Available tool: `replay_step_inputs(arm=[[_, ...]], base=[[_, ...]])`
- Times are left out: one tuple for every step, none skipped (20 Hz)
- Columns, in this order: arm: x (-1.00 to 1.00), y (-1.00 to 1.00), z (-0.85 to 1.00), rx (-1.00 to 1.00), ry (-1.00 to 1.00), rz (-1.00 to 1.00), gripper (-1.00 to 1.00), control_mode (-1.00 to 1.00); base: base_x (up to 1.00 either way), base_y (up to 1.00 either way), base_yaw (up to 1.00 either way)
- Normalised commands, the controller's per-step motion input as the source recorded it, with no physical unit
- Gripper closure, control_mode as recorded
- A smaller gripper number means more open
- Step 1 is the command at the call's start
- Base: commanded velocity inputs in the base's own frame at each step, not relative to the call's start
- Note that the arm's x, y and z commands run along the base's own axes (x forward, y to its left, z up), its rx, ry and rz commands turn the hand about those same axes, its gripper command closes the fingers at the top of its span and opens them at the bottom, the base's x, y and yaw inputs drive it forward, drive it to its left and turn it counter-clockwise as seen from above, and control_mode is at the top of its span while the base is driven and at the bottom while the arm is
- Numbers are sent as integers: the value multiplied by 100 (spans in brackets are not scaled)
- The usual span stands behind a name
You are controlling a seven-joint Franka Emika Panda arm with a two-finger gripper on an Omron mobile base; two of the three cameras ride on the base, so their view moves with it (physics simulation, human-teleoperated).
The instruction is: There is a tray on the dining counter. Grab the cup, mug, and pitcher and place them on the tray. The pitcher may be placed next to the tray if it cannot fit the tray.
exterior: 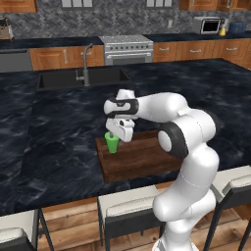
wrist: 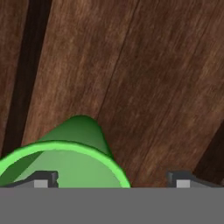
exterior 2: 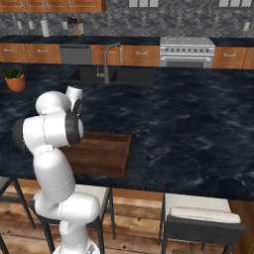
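The tool [exterior: 116, 136] hangs just above the cup [exterior: 112, 142] with its jaws spread wide; in the hand view the two fingertips [wrist: 41, 180] stand far apart, one over the cup's rim and the other over bare wood, and neither presses the cup's wall. The cup [wrist: 65, 155] stands upright on the tray [exterior: 142, 159], in its far left corner, close to the left rim and the far rim. From the hand view its green rim is round and open, with the narrower base seen below it on the brown boards.

The rest of the tray is bare wood: open room runs from the cup toward the right and toward the near rim. In the right base view the tray [exterior 2: 106, 154] lies partly behind the arm, its right and near edges plain to see. The tray sits near the near edge of the tabletop [exterior: 54, 147], with a narrow strip of black stone between its near rim and that edge.

Beyond the tray the tabletop is open to the left, right and far side. The sink [exterior: 81, 78] and faucet [exterior: 86, 63] lie well apart on the far side. A potted plant [exterior 2: 15, 78] stands at the far left. Stools [exterior: 130, 211] line the near edge below.
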Motion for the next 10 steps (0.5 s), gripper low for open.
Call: replay_step_inputs(arm=[[-21,0,29,0,-1,0,-100,-100],[-21,0,30,0,-1,0,-100,-100],[-23,0,26,0,-2,0,-100,-100],[-24,0,17,0,-2,0,-100,-100],[-26,0,15,0,-1,0,-100,-100],[-26,0,10,0,0,0,-100,-100],[-21,0,3,0,0,0,-100,-100],[-19,0,2,0,0,0,-100,-100],[-19,0,4,0,0,0,-100,-100],[-19,0,11,0,0,0,-100,-100]], base=[[0,0,0],[0,0,0],[0,0,0],[0,0,0],[0,0,0],[0,0,0],[0,0,0],[0,0,0],[0,0,0],[0,0,0]])
